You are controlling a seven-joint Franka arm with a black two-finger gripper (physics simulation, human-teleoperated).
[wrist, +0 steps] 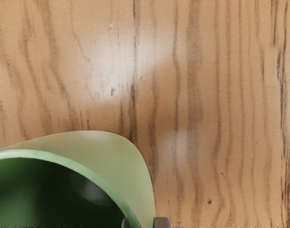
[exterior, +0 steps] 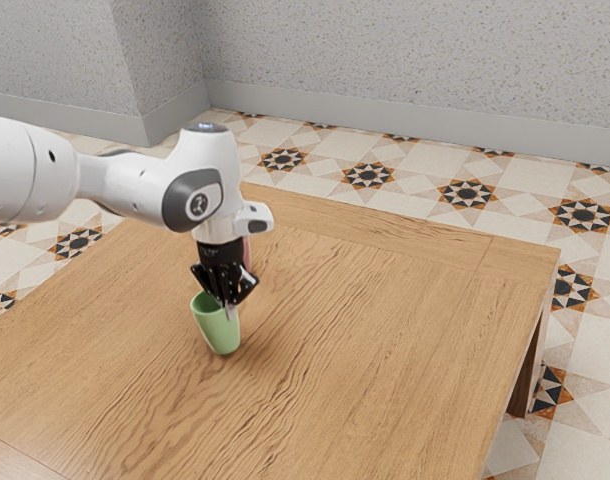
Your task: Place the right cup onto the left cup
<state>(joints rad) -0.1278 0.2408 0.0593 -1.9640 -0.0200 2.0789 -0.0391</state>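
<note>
My pincer [exterior: 226, 306] is closed on the green cup [exterior: 219, 332], with the cup's thin side pinched in between. One finger [wrist: 126, 223] goes down inside the cup, and the other finger [wrist: 162, 223] is on the outside, right by its wall. The cup's round mouth is up, and its skinny end is down by the wooden table [exterior: 365, 350]. I can't tell if its bottom is touching the wood or is just a tiny bit above it. There is a pink cup [exterior: 247, 253] too. In the exterior view it is behind my pincer, and just a thin strip of it peeks out, so I can't see its top or its bottom well. The green cup is not on the pink one; they are apart. The table has wavy brown lines all over it. Past the table I see a floor [exterior: 395, 205] with star shapes in orange and black, and a gray speckled wall [exterior: 405, 60].
</note>
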